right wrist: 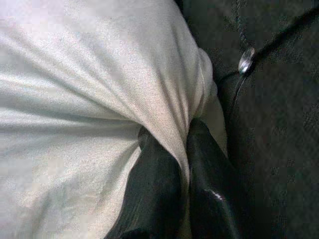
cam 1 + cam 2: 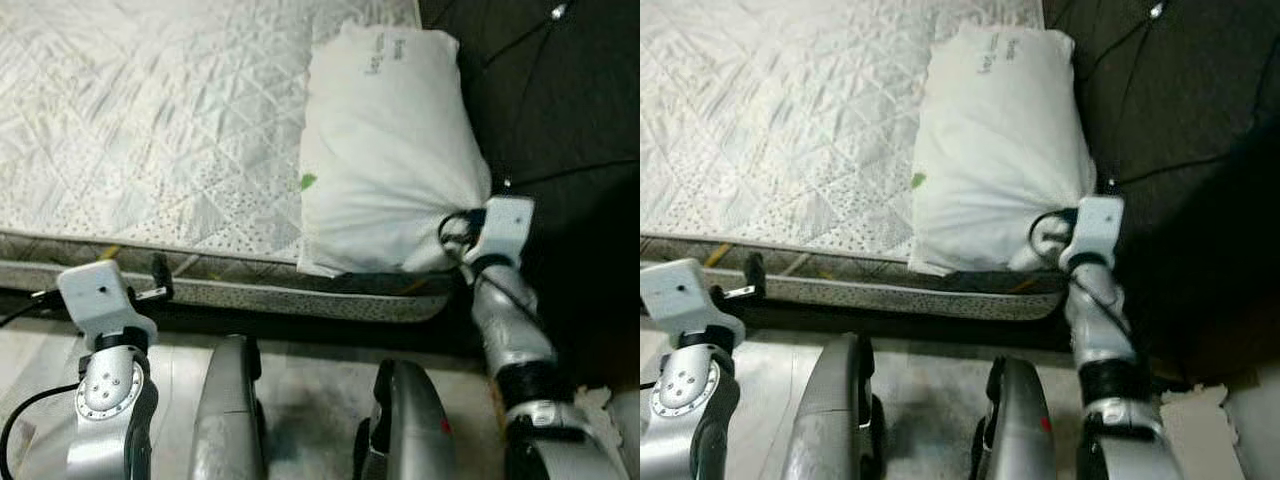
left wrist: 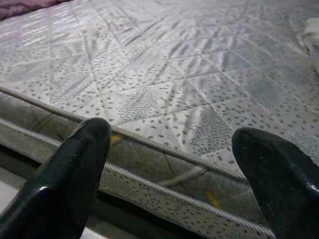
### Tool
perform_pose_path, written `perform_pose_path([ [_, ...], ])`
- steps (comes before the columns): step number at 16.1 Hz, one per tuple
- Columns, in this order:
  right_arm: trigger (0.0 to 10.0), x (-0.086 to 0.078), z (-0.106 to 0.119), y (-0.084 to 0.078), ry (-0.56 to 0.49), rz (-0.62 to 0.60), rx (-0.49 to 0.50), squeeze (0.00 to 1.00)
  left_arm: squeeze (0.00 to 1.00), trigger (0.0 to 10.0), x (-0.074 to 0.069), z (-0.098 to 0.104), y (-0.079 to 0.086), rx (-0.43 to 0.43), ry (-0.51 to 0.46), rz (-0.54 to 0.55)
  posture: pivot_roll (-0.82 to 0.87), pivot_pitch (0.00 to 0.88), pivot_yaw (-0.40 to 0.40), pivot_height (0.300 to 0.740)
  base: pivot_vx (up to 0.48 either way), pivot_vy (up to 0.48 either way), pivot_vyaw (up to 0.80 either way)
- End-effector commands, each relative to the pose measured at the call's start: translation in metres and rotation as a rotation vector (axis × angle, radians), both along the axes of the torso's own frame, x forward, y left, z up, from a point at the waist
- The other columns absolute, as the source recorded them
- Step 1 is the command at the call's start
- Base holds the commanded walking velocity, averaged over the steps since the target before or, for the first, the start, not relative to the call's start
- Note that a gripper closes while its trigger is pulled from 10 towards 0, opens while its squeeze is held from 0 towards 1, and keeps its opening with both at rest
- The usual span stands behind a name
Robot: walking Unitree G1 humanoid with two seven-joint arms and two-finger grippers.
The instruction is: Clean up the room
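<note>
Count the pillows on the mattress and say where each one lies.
1. The white pillow lies at the right edge of the mattress, against the dark tufted headboard; the right hand pinches its near corner. Others may lie outside the frame.

White pillow, grey speckled quilted mattress

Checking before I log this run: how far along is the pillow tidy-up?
Done: the white pillow already lies on the mattress, against the dark headboard. In hand: the right gripper is shut on the pillow's near corner, pinching the fabric. The left gripper is open, pointing at the mattress edge. Left: releasing the pillow; whether it needs straightening is unclear.
</note>
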State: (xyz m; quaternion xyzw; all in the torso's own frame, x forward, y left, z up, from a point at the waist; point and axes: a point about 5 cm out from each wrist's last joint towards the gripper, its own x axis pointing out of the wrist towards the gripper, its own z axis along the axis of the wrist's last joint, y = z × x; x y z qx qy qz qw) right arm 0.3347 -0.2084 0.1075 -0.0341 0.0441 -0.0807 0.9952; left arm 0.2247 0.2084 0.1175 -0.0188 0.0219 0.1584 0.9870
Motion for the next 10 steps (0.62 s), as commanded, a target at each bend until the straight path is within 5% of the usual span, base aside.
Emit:
perform_pose_path([
  [1,0.0,-0.005,-0.003,-0.005,0.011,-0.022,0.004,0.00,0.00,10.0,0.000,-0.001,0.001,0.007,0.005,-0.002,0.05,0.121,-0.011,0.595,0.000,0.000,0.00],
  [4,0.0,0.005,0.011,-0.005,0.006,-0.013,-0.010,0.00,0.00,10.0,-0.002,-0.002,0.002,0.005,0.004,0.011,0.06,0.122,-0.019,0.595,0.000,0.000,0.00],
  [8,0.0,0.055,0.072,-0.017,-0.079,0.008,-0.075,0.00,0.00,10.0,-0.001,-0.003,0.002,0.002,0.005,0.020,0.06,0.121,-0.022,0.595,0.000,0.000,0.00],
  [10,0.0,0.064,0.088,-0.015,-0.087,0.038,-0.101,0.00,0.00,10.0,-0.001,-0.003,0.004,0.004,0.000,0.027,0.06,0.119,-0.025,0.595,0.000,0.000,0.00],
])
